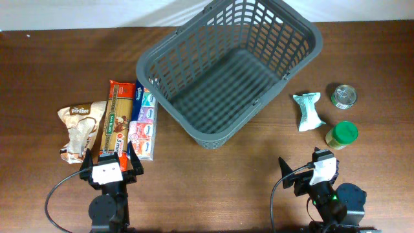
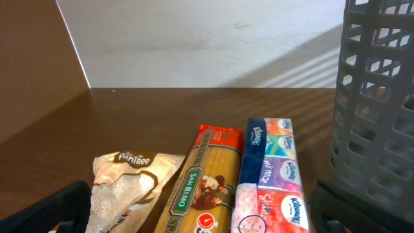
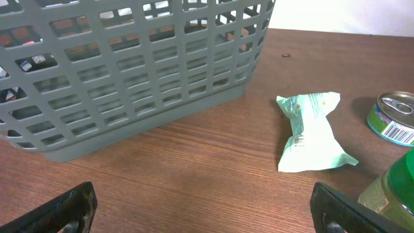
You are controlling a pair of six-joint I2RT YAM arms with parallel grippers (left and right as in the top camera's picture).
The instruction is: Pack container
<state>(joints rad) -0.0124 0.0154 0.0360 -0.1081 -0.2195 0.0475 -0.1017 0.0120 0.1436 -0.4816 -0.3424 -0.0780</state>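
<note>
The large dark grey basket (image 1: pixel 228 68) stands empty at the table's middle back; its lattice wall shows in the left wrist view (image 2: pixel 378 97) and the right wrist view (image 3: pixel 129 71). Left of it lie a brown Pantree bag (image 1: pixel 81 129), a spaghetti pack (image 1: pixel 117 116) and a tissue multipack (image 1: pixel 143 122). My left gripper (image 1: pixel 107 169) is open and empty just in front of these items (image 2: pixel 207 213). My right gripper (image 1: pixel 312 173) is open and empty over bare table (image 3: pixel 207 213), in front of a pale green packet (image 1: pixel 308 110).
A small round tin can (image 1: pixel 344 96) and a green-lidded jar (image 1: pixel 341 135) stand right of the pale green packet (image 3: pixel 310 133). The can (image 3: pixel 393 116) and jar (image 3: pixel 391 188) sit at the right edge of the right wrist view. A white wall lies behind the table.
</note>
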